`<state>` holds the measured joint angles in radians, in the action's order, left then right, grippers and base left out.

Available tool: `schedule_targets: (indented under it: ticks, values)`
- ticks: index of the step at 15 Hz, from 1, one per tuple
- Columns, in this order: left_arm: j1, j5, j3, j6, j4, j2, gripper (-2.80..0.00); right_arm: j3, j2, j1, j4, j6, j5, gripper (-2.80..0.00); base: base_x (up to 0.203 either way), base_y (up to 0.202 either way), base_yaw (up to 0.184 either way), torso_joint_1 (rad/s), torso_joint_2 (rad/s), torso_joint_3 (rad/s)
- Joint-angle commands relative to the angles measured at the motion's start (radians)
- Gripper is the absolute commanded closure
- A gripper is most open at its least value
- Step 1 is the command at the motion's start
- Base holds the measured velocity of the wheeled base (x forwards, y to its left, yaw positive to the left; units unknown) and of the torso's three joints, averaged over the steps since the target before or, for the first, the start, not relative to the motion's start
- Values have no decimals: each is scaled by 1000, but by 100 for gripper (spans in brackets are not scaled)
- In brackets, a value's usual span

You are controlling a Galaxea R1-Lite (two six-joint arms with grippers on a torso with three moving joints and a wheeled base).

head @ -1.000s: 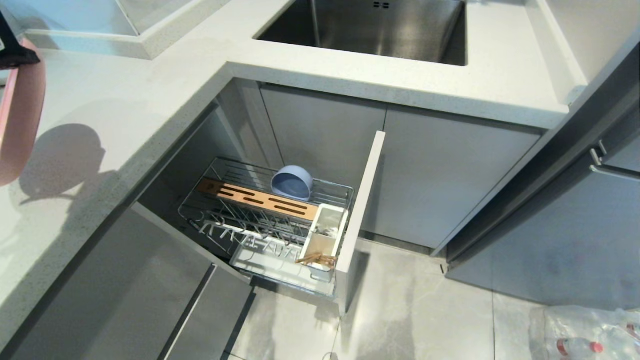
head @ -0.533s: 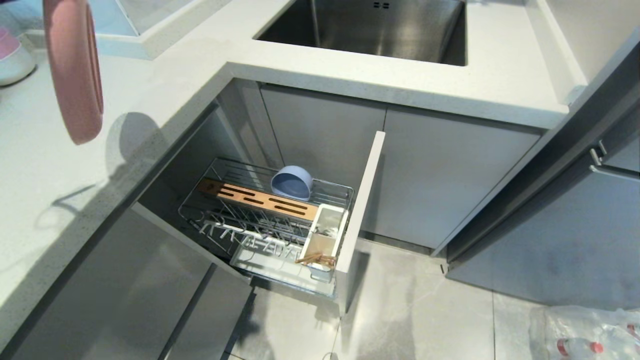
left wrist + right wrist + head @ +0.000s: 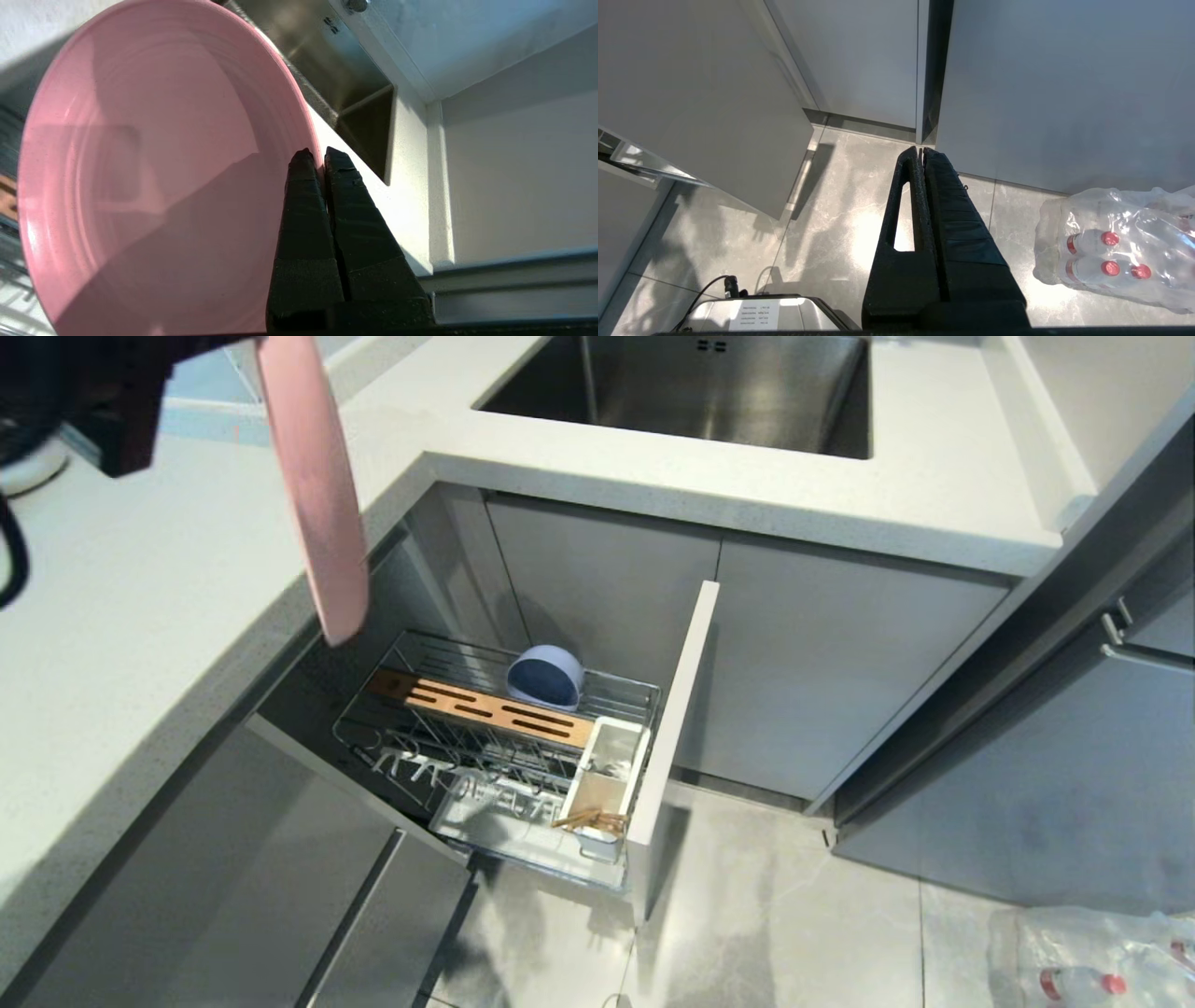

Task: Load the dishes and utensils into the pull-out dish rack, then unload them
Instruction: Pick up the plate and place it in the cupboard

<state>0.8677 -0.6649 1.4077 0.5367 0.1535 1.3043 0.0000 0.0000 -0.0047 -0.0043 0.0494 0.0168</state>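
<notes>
Plate [image 3: 313, 495] swung rightward from far left edge, now edge-on over tabletop [image 3: 140, 616] corner, above rack's [image 3: 495, 747] left end, not yet in it. Left gripper [image 3: 314, 161] jaws clamped on plate rim, arm dark at top left. Rack pulled out below tabletop: bowl [image 3: 546, 677] on edge at back behind wooden strip [image 3: 481, 707], chopsticks [image 3: 590, 819] in white caddy [image 3: 607, 775] at front panel [image 3: 674, 728]. Spoon not made out. Sink [image 3: 691, 387] beyond. Right gripper [image 3: 920, 151] parked low over floor [image 3: 840, 210], jaws together, bottle pack [image 3: 1111, 252] nearby.
</notes>
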Motion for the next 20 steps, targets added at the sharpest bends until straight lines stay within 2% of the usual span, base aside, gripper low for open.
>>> schedule_targets:
  ticks: [1,3,4,6,9,11,15,20]
  values:
    - [51,-84,-40,9,79,87,0,0,2,0,0,0,0,0,0,0,0,0,0,0]
    - [56,-168,-57,52,161,161,0,0,2,0,0,0,0,0,0,0,0,0,0,0]
    - [55,-215,-60,97,178,193,0,0,2,0,0,0,0,0,0,0,0,0,0,0]
    - [40,-301,-64,219,178,241,0,0,2,0,0,0,0,0,0,0,0,0,0,0]
    - [6,-387,-74,312,185,297,0,0,2,0,0,0,0,0,0,0,0,0,0,0]
    - [-23,-403,-75,386,186,329,0,0,2,0,0,0,0,0,0,0,0,0,0,0]
    - [-45,-414,-76,463,188,389,0,0,2,0,0,0,0,0,0,0,0,0,0,0]
    - [-62,-438,-131,606,189,447,0,0,2,0,0,0,0,0,0,0,0,0,0,0]
